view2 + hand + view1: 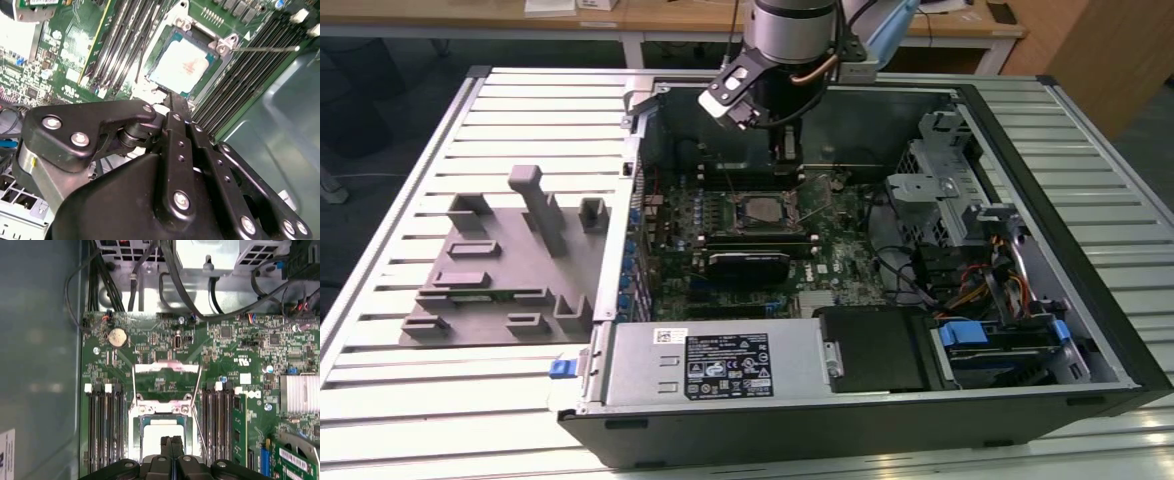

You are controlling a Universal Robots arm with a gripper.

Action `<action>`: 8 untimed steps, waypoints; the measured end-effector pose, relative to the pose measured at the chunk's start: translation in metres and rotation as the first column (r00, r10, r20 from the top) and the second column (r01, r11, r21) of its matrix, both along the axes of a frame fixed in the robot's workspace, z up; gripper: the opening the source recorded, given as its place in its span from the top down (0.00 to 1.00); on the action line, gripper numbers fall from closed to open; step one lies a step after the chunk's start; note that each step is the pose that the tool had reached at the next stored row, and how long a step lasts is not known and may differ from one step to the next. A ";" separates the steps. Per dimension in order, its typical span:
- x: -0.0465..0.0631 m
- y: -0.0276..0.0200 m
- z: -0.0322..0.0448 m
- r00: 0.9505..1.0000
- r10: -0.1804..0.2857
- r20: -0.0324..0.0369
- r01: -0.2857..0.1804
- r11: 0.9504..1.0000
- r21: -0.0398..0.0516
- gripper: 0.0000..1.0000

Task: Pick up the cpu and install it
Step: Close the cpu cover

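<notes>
**CPU in socket, gripper shut above it**

At the exterior view's left, a grey tray [494, 270] sits on the slatted table [400, 400], beside the open computer case [854, 440]. Mid-case, the cpu [761, 210] [180, 67] [152, 435] lies flat in the socket frame [137, 412], whose load plate [167, 367] is tipped up. The gripper [790, 165] [175, 100] [171, 440] hangs just over the cpu, jaws pressed together and holding nothing. I can't tell if it touches. Cables [974, 275] are at the right.

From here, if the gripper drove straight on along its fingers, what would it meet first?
Most likely the cpu, lying in the socket frame right ahead of the gripper. Depth is unclear, so the frame's near edge might come first.
</notes>
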State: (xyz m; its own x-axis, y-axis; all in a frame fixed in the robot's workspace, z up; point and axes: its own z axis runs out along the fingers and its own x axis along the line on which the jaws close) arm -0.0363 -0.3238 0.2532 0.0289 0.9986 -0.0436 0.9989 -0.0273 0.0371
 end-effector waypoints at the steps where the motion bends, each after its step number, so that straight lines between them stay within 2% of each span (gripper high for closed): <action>1: 0.002 0.0000 0.0000 1.000 0.000 0.000 0.000 1.000 0.000 0.89; 8: 0.013 0.0001 0.0000 1.000 0.000 0.000 0.000 1.000 0.000 0.89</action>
State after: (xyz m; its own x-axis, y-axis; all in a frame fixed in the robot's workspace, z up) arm -0.0229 -0.3238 0.2532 0.0289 0.9986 -0.0436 0.9989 -0.0273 0.0371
